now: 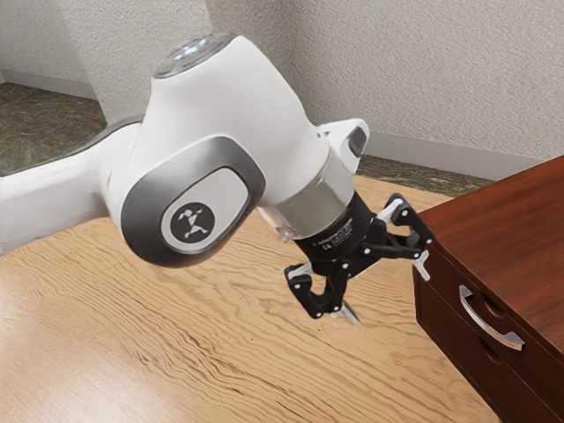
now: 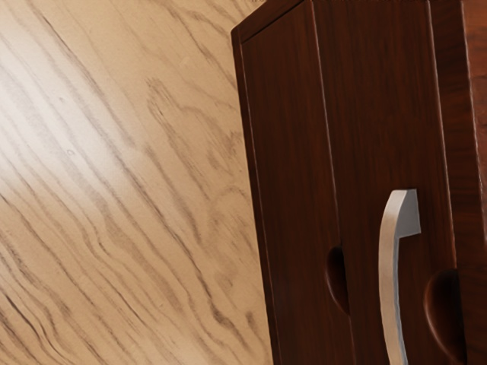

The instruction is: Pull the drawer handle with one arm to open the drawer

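— Dark red-brown wood: that is the boxy wooden cabinet [image 1: 520, 220] standing at the bench's edge on the exterior view's right. Its upper drawer front [image 1: 451, 295] carries a curved silver metal handle [image 1: 489, 319], fixed at both ends over two scooped recesses.

— Is the drawer out at all?

— It lies flush with the cabinet's face, so nothing of its inside can be seen.

— And the black two-finger end effector [image 1: 386, 287]?

— Spread wide, holding nothing. It hangs just beside the cabinet's near front corner, apart from the handle, above the pale, strongly grained wooden bench [image 1: 176, 335].

— Room to move?

— Bare bench stretches away in front of the cabinet. The wrist view faces the drawer front [image 2: 297, 190], the handle [image 2: 396, 274] running along it and bench grain [image 2: 114, 190] alongside.

— Any writing?

— A small white emblem [image 1: 192, 220] sits on the grey cap of the glossy white robot arm [image 1: 229, 115]. Fine white print rings the black wrist, too small to read.
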`<state>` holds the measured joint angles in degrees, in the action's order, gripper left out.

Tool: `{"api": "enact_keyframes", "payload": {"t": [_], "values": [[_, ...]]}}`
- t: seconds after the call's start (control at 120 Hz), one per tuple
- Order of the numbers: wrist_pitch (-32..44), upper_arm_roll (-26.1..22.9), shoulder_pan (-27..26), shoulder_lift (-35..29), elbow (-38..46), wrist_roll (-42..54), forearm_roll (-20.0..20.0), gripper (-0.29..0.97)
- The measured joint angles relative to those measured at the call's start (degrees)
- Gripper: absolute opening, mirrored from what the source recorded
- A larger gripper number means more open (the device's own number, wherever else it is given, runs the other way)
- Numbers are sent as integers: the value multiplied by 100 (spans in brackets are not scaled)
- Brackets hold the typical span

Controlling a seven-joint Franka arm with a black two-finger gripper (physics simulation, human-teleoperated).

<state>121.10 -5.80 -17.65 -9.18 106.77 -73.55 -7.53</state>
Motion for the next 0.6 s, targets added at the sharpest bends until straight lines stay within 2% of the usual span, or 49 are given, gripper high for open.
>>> {"api": "enact_keyframes", "payload": {"t": [0.258, 0.6], "values": [[716, -52, -87, 42, 344, -205, 5, 65], [1151, -154, -98, 315, 390, -383, 6, 64]]}}
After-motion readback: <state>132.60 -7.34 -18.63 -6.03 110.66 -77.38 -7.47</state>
